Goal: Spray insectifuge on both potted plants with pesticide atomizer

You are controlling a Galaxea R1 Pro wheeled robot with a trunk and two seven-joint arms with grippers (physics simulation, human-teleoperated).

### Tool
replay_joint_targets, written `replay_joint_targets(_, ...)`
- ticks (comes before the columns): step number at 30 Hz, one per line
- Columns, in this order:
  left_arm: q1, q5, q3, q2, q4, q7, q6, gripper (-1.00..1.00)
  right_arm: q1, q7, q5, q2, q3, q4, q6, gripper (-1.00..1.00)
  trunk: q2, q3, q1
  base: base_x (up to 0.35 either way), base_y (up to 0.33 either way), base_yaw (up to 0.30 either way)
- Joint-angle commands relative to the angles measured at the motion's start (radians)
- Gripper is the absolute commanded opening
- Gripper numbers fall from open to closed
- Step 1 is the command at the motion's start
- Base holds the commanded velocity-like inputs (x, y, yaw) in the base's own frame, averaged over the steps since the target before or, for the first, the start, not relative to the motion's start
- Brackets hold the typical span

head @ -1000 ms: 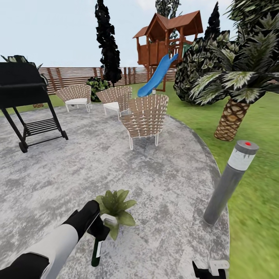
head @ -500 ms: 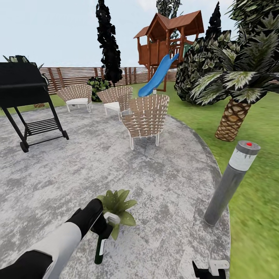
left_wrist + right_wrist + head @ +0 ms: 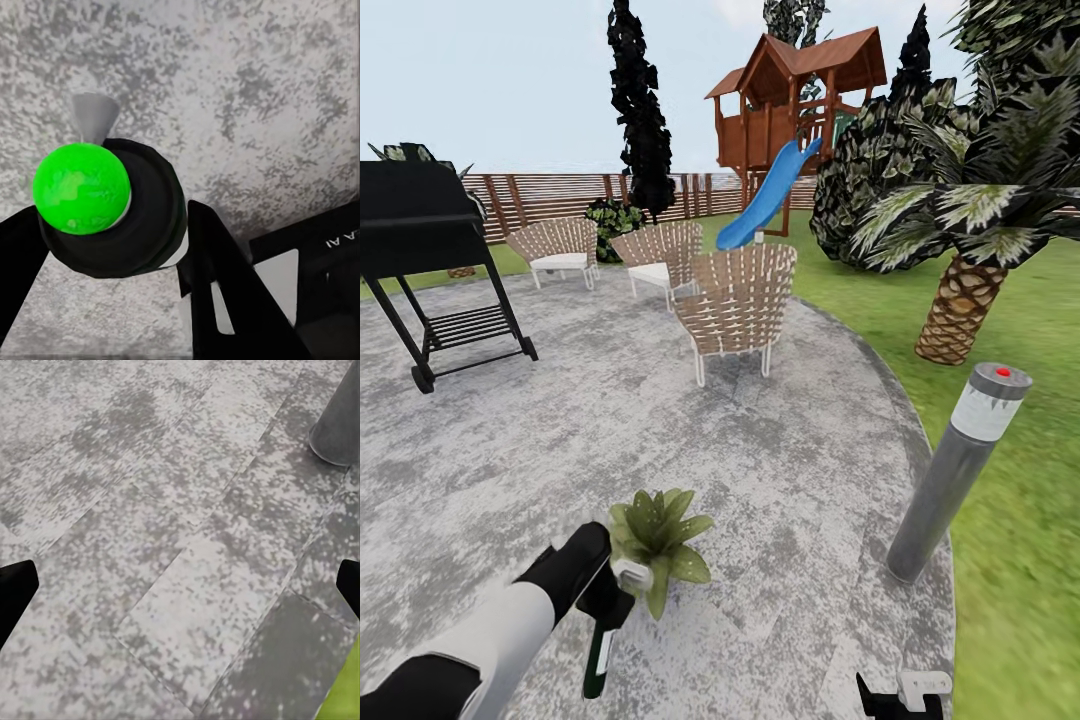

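since before, left jaws [image 3: 610,600] drew back — clamping the atomizer [image 3: 600,650] beside the plant [image 3: 657,530]; right jaws [image 3: 180,585] spread wide.

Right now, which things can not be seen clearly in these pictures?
- Small green leafy potted plant, head view: its pot is hidden behind leaves and the left gripper.
- Dark green spray bottle: label too small to read.
- Right gripper: cut off by the bottom edge.
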Motion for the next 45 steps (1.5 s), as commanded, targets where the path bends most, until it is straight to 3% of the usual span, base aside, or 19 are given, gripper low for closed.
replay_joint_targets(1,0.000,-0.010,-0.004,-0.001,0.009,-0.010,0.000,-1.00,-0.001,0.008,0.004,0.000,-0.008,0.001,-0.004,1.00,0.000,-0.001,0.000,0.000,0.000,0.000)
replay_joint_targets(6,0.001,-0.014,-0.006,-0.005,0.045,-0.010,0.000,-1.00,-0.001,0.008,0.004,0.001,-0.008,0.001,-0.003,1.00,0.000,-0.001,0.000,0.000,0.000,0.000)
replay_joint_targets(15,-0.022,-0.013,-0.002,-0.002,0.037,-0.011,0.005,-1.00,-0.001,0.008,0.004,0.001,-0.008,0.001,-0.003,1.00,0.000,-0.001,0.000,0.000,0.000,0.000)
replay_joint_targets(30,-0.004,-0.014,-0.002,0.010,0.041,-0.010,0.000,-1.00,-0.001,0.008,0.004,0.000,-0.008,0.001,-0.003,1.00,0.000,-0.001,0.000,0.000,0.000,0.000)
replay_joint_targets(39,-0.027,-0.014,0.002,0.002,0.029,-0.010,0.003,-1.00,-0.001,0.008,0.006,-0.002,-0.008,0.002,-0.003,1.00,0.000,-0.001,0.000,0.132,0.000,0.000)
replay_joint_targets(45,-0.027,-0.014,-0.001,0.018,0.029,-0.010,0.002,-1.00,-0.001,0.009,0.009,-0.003,-0.007,0.002,-0.002,1.00,0.000,-0.001,0.000,0.016,0.000,0.000)
